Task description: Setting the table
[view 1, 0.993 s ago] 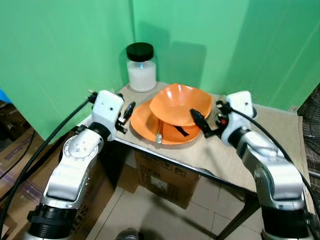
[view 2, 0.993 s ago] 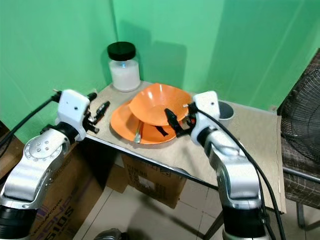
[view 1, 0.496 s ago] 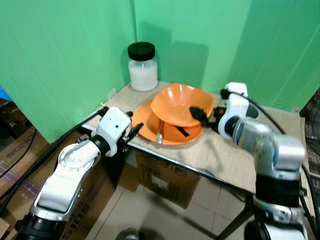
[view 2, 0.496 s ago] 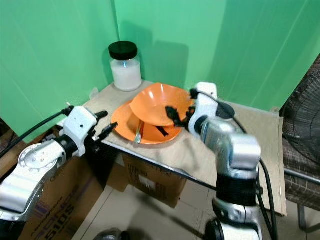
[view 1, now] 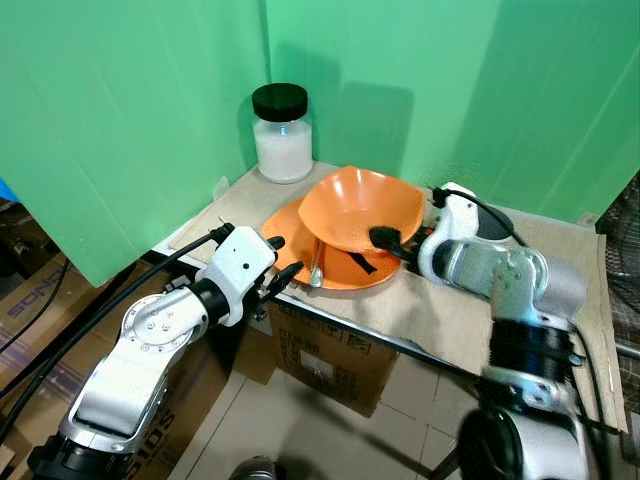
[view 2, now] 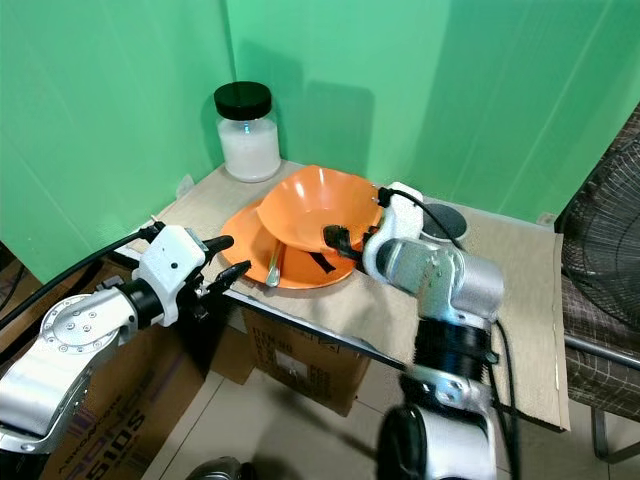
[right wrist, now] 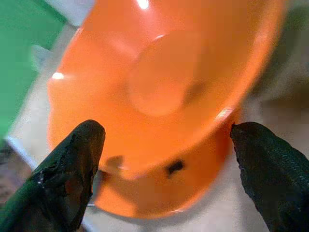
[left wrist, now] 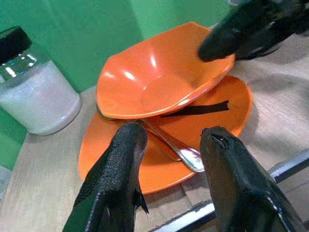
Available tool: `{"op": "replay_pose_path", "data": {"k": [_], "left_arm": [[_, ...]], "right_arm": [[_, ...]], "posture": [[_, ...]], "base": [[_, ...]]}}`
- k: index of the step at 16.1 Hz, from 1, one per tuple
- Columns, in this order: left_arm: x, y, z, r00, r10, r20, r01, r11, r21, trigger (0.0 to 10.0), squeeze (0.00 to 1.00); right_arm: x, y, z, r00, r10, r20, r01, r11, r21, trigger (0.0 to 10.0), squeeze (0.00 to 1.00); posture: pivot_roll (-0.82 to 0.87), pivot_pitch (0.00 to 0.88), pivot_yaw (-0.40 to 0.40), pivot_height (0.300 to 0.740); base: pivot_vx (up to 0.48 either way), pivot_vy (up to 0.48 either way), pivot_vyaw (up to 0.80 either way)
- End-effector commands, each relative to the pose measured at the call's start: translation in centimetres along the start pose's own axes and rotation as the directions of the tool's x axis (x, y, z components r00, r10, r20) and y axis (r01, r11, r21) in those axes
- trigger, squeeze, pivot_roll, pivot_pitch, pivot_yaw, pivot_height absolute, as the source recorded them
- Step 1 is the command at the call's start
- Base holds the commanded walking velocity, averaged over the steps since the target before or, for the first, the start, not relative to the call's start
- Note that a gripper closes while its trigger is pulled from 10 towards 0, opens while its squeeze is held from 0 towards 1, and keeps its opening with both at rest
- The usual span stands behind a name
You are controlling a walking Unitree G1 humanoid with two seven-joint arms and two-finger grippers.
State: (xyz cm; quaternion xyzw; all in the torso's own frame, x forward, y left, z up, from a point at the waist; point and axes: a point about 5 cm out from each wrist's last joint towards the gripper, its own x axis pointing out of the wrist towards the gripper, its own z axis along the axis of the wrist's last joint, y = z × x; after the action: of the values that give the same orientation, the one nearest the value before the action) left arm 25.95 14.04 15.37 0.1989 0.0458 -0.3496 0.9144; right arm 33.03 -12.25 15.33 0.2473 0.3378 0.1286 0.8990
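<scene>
An orange bowl [view 1: 360, 208] leans tilted on an orange plate [view 1: 290, 240] near the table's front left. A metal spoon [left wrist: 176, 150] lies on the plate, its handle running under the bowl, and a thin black strip [left wrist: 195, 110] lies on the plate beside it. My right gripper [view 1: 390, 242] is open at the bowl's near right rim, one fingertip [view 1: 383, 237] over the inside; in the right wrist view the bowl [right wrist: 164, 87] sits between the widely spread fingers. My left gripper [view 1: 285, 257] is open at the table's front edge, pointing at the plate and apart from it.
A glass jar [view 1: 281, 132] of white powder with a black lid stands at the back left corner. A grey cup [view 2: 443, 222] sits behind my right wrist. The table [view 1: 450, 320] is covered in beige cloth, with cardboard boxes [view 1: 330, 365] below and a fan [view 2: 610, 230] at the right.
My left gripper swung from the table's left edge round to the front edge before the plate. My right gripper turned and closed in on the bowl's rim. Bowl and plate stayed put.
</scene>
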Motion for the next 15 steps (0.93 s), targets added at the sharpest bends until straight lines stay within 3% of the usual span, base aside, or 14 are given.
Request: {"op": "replay_pose_path", "data": {"k": [1, 5, 6, 7, 8, 15], "left_arm": [[-0.2, -0.3, -0.1, 0.999, -0.03, -0.012, 0.03, 0.999, -0.013, 10.0, 0.0], [-0.6, -0.8, -0.7, 0.995, -0.075, -0.059, 0.075, 0.997, -0.011, 10.0, 0.0], [-0.6, -0.8, -0.7, 0.995, -0.075, -0.063, 0.075, 0.997, -0.003, 10.0, 0.0], [-0.7, -0.7, -0.5, 0.996, -0.068, -0.06, 0.067, 0.998, -0.007, 10.0, 0.0], [-0.7, -0.7, -0.5, 0.996, -0.069, -0.063, 0.068, 0.998, -0.01, 10.0, 0.0], [-0.8, -0.8, -0.6, 0.994, -0.079, -0.079, 0.079, 0.997, 0.002, 10.0, 0.0]], "right_arm": [[0.4, 0.5, 0.3, 0.999, 0.034, 0.007, -0.034, 0.999, 0.031, 10.0, 0.0], [2.1, 0.9, -0.1, 0.999, 0.04, -0.019, -0.037, 0.99, 0.137, 10.0, 0.0], [2.6, 0.7, -0.2, 0.999, 0.031, -0.014, -0.028, 0.98, 0.195, 7.3, 0.0], [3.0, 0.7, -0.3, 1.0, 0.019, -0.006, -0.017, 0.974, 0.227, 2.2, 0.0], [3.4, 0.7, -0.4, 1.0, 0.016, 0.0, -0.016, 0.971, 0.24, 0.0, 0.0], [4.5, 0.7, -1.3, 1.0, 0.013, 0.003, -0.013, 0.936, 0.352, 0.0, 0.0]], "posture": [[0.12, 0.0, 0.001, 0.74], [0.13, 0.0, -0.01, 0.74], [0.13, 0.0, -0.013, 0.74], [0.13, 0.0, -0.008, 0.74], [0.13, 0.0, -0.001, 0.74], [0.12, 0.0, 0.003, 0.74]], "base": [[0.0, 0.0, 0.0], [0.0, 0.0, 0.0], [0.0, 0.0, 0.0], [0.0, 0.0, 0.0], [0.0, 0.0, 0.0], [0.0, 0.0, 0.0]]}}
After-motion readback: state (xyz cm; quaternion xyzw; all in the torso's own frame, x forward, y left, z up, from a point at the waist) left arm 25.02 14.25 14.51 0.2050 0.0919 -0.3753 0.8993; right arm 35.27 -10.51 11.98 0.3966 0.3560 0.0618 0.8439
